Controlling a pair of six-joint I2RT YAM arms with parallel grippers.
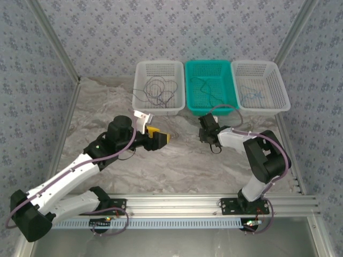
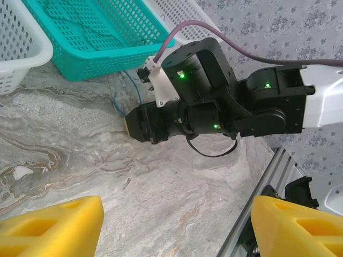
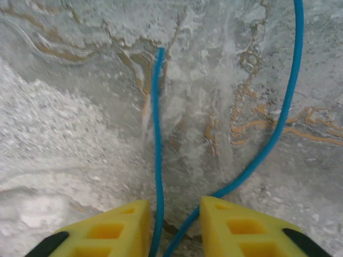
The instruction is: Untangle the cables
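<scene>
A thin blue cable point(image 3: 156, 134) lies on the marble table, and two of its strands run between the yellow fingers of my right gripper point(image 3: 174, 214). The jaws stand narrowly apart and the strands look loose in the gap. From the left wrist, the same blue cable point(image 2: 134, 88) curls beside the right gripper point(image 2: 128, 124), in front of the teal basket. A dark brown cable point(image 1: 161, 88) loops in the left white basket and a dark green cable point(image 1: 206, 91) in the teal one. My left gripper point(image 1: 159, 138) hovers open over bare table, with nothing between its jaws.
Three baskets line the back: white point(image 1: 140, 75), teal point(image 1: 188, 85), white point(image 1: 281, 85), the last holding a small blue strand point(image 1: 255, 96). A black loop point(image 2: 214, 152) hangs under the right wrist. The aluminium rail point(image 1: 177, 203) marks the near edge.
</scene>
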